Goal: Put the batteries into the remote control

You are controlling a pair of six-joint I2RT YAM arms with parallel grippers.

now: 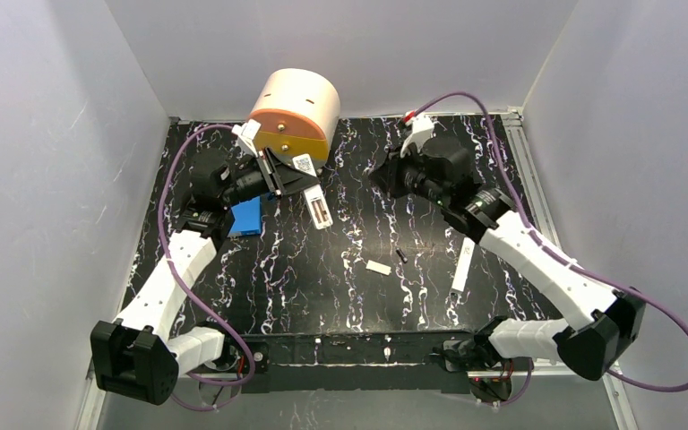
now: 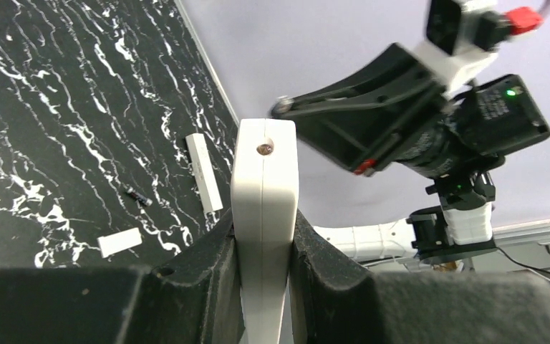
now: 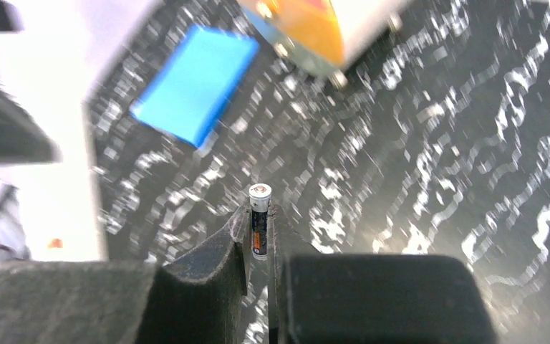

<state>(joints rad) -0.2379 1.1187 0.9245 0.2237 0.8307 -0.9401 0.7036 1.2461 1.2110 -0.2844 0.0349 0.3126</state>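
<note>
While my left hand (image 2: 263, 240) clamps the slim white plastic remote control (image 2: 263, 179) at ten o'clock, my right hand (image 3: 260, 240) at one o'clock pinches one tiny dark cylindrical battery (image 3: 260, 208) mid-body; it looks light and probably slippery. Its twin (image 1: 401, 255) lies on the surface (image 1: 322, 296).

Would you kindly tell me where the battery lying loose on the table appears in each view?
Top external: the small dark cylindrical loose battery lies right of centre on the black white-veined table.
Left wrist: lower left, left of the gripped slim white remote control.
Right wrist: not in it; the second battery there is clamped in the right jaws.
Shared landmark: the small white rectangular cover piece, beside it in the top and left-wrist views.
</note>
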